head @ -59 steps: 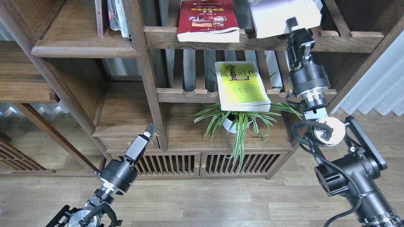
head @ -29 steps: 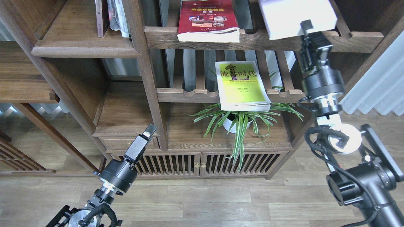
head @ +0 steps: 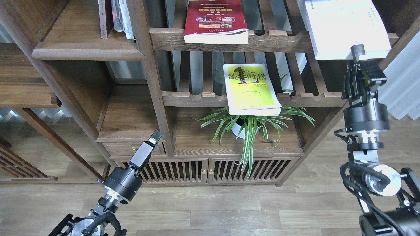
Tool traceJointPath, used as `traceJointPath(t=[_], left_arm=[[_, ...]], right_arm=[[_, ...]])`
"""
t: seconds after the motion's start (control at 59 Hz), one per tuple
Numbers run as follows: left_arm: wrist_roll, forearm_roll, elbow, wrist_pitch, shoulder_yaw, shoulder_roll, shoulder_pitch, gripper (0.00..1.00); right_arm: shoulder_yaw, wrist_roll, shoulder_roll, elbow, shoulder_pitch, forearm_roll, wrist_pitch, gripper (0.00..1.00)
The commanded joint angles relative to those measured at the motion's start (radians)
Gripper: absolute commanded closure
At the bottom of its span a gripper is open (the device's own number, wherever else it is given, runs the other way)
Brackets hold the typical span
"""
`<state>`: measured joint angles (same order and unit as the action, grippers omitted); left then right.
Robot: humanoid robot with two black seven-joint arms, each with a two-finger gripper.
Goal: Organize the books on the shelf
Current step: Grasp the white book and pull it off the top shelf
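Observation:
My right gripper [head: 357, 55] is shut on the near edge of the white-lavender book [head: 344, 28], which it holds up at the top right, in front of the right end of the upper slatted rack. On that rack's left part lies the dark red book [head: 215, 19]. The yellow-green book [head: 251, 88] lies on the lower slatted rack and overhangs its front rail. The solid shelf [head: 88, 50] with the rounded front edge is at the upper left. My left gripper [head: 154, 137] hangs low by the drawer, its fingers seen as one dark block.
Several thin books [head: 115, 16] stand at the back right of the solid shelf. A spider plant in a white pot [head: 244, 126] sits on the cabinet top below the yellow-green book. A thick post [head: 147, 65] separates the solid shelf from the racks.
My right arm has swung to the right and slightly down, carrying the white-lavender book off the middle of the upper rack. The left arm and the other two books have not moved.

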<state>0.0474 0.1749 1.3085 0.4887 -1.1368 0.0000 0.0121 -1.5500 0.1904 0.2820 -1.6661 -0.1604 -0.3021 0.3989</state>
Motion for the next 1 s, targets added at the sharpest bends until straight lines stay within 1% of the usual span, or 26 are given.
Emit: traceJointPath(t=[0.0,0.39,0.424,0.695,0.831,0.984], left_arm=[[0.0,0.0,0.0,0.0,0.002,0.0,0.0,0.0],[0.0,0.0,-0.002,0.0,0.012,0.0,0.0,0.0],[0.0,0.0,-0.003,0.0,0.012,0.0,0.0,0.0],[0.0,-0.001,-0.003,0.0,0.019,0.0,-0.001,0.0],[0.0,-0.002,-0.003,0.0,0.02,0.0,-0.003,0.0],[0.002,-0.002,-0.002,0.0,0.028,0.0,-0.001,0.0]], right_arm=[[-0.019,0.0,0.002,-0.015,-0.086,-0.022,0.08,0.98],[-0.019,-0.002,0.008,-0.015,-0.373,-0.043,0.09,0.98],[-0.015,-0.002,0.011,-0.015,-0.429,-0.045,0.09,0.98],[0.008,-0.003,0.014,-0.009,-0.576,-0.068,0.09,0.97],[0.059,-0.005,0.023,0.003,-0.669,-0.066,0.09,0.97],[0.105,-0.008,0.052,0.014,-0.732,-0.066,0.09,0.97]])
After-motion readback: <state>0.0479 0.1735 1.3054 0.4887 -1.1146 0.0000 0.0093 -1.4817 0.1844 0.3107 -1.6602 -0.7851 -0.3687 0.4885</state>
